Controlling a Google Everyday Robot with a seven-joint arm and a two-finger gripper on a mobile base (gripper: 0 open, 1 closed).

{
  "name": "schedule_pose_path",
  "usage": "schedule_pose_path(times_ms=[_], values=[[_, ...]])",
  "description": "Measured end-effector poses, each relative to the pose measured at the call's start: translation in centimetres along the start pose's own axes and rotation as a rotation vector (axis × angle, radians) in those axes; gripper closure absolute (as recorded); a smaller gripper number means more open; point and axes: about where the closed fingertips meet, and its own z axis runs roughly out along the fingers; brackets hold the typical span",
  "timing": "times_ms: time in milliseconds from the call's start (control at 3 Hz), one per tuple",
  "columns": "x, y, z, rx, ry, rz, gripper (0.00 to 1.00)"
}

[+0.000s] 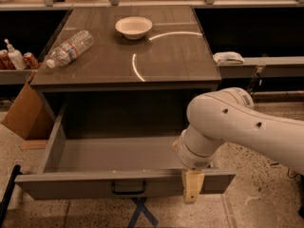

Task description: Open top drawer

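The top drawer [71, 186] is pulled far out of the grey cabinet, its deep grey box open and empty. Its flat front panel has a small black bar handle [128, 189] at centre. My gripper [192, 194] sits on the front panel's top edge, right of the handle. One beige finger [192, 186] lies down the outside of the panel and the other is hidden behind it. My white arm [237, 127] reaches in from the right. The two shorter drawers are hidden under the open one.
On the cabinet top [166, 56] are a white bowl [133, 26] and a plastic bottle [70, 48] lying on its side. A cardboard box [23, 113] leans at the left. Cans and a bottle [14, 58] stand on a left shelf. Blue tape [140, 213] marks the floor.
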Motion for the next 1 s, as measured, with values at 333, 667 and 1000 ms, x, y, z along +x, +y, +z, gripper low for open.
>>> schedule_pose_path(times_ms=[333, 667, 1000], values=[[0.6, -0.5, -1.4, 0.036, 0.007, 0.002, 0.0], [2.5, -1.8, -4.8, 0.102, 0.007, 0.014, 0.0], [3.5, -3.5, -9.1, 0.166, 0.024, -0.009, 0.0]])
